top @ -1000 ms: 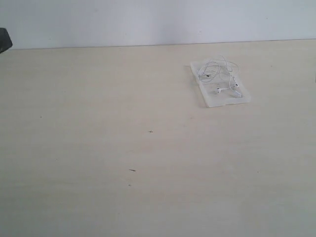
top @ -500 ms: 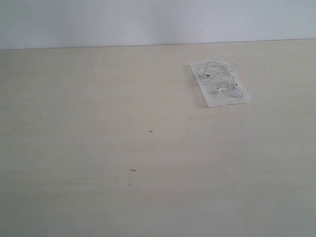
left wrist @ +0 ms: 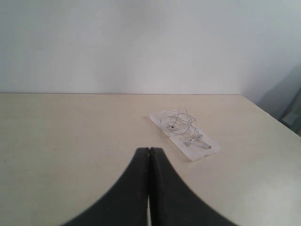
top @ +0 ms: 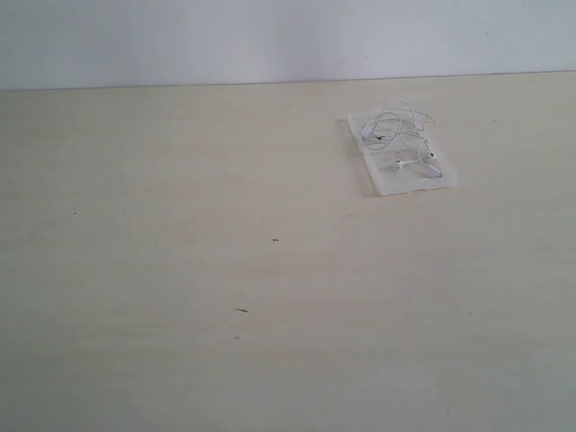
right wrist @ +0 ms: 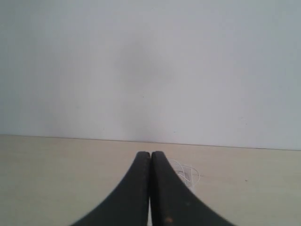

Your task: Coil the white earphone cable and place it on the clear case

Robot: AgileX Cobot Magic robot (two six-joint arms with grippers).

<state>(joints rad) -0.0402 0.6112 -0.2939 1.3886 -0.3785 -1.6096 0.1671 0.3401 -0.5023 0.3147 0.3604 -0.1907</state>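
In the exterior view, a wide, pale beige wooden table (top: 180, 270) is filling nearly the whole picture, and a plain white wall (top: 270, 36) is standing behind its far edge. The flat, rectangular, translucent plastic clear case (top: 389, 184) is lying at about 1 o'clock from the middle of the table, close to the far edge. The very thin white earphone cable (top: 400, 126) is resting on top of it in loose loops. The loops are gathering toward the 11 o'clock end of the clear case, and the two small white earbuds (top: 414, 164) are lying toward its 5 o'clock end. Two small dark specks (top: 274, 239) are lying on the bare wood near the middle, well apart from the clear case. Nothing is covering the clear case.

In the left wrist view, the black left gripper (left wrist: 149, 149) is hanging above the table and pointing toward the wall. Its two curved fingers are pressing together and are holding nothing. The clear case (left wrist: 193, 153) with the white earphone cable (left wrist: 178, 120) is lying ahead of it, well apart.

In the right wrist view, the black right gripper (right wrist: 150, 153) is also pointing toward the wall, its fingers meeting tip to tip, empty. One finger is hiding most of the clear case. Only some loops of the white earphone cable (right wrist: 189, 173) are showing just beside it.
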